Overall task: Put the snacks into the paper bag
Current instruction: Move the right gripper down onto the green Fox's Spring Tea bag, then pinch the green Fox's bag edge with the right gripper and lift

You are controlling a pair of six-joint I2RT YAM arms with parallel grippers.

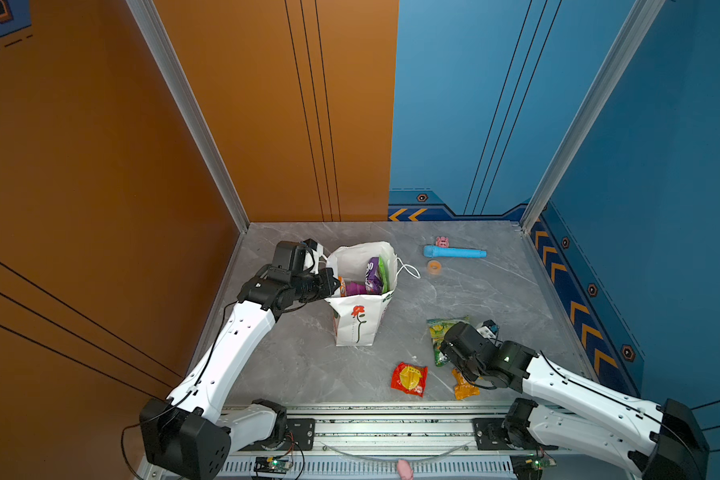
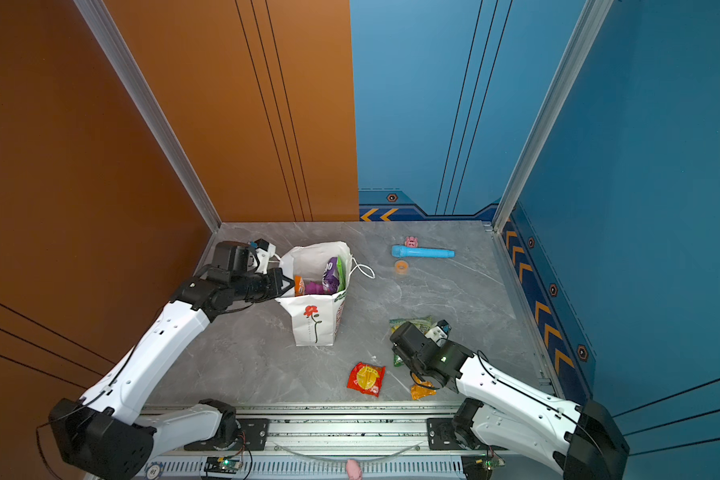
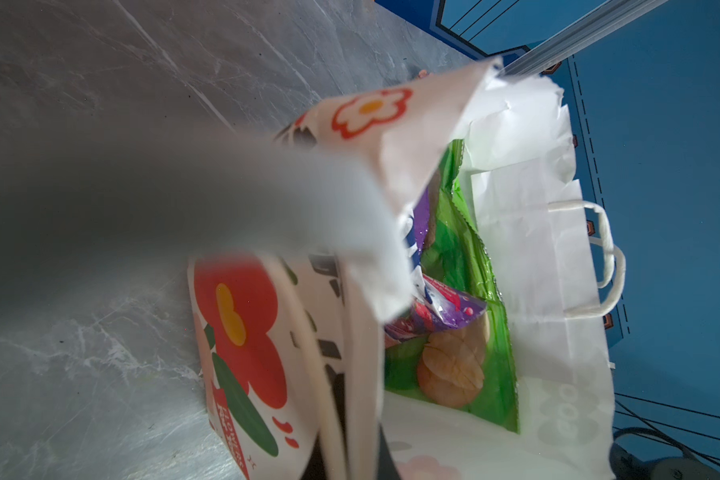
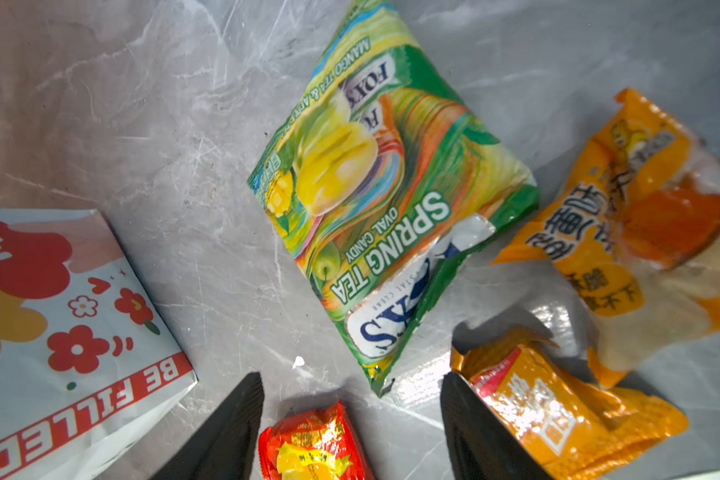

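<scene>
Beneath your arms lies the grey marbled tabletop (image 1: 308, 374). Your left gripper (image 1: 332, 284) is clenched on the rim of the upright white flower-printed paper bag (image 1: 356, 328). A purple glossy packet (image 1: 373, 274) and a green glossy bag (image 3: 466, 257) sit inside, just past those fingers. Your right gripper (image 4: 350, 378) is spread, grasping nothing. The green Spring Tea candy packet (image 4: 391, 199) lies ahead of its fingertips, a small red wrapper (image 4: 312, 444) between the fingers, and an orange foil packet (image 4: 558, 415) just beside one finger.
</scene>
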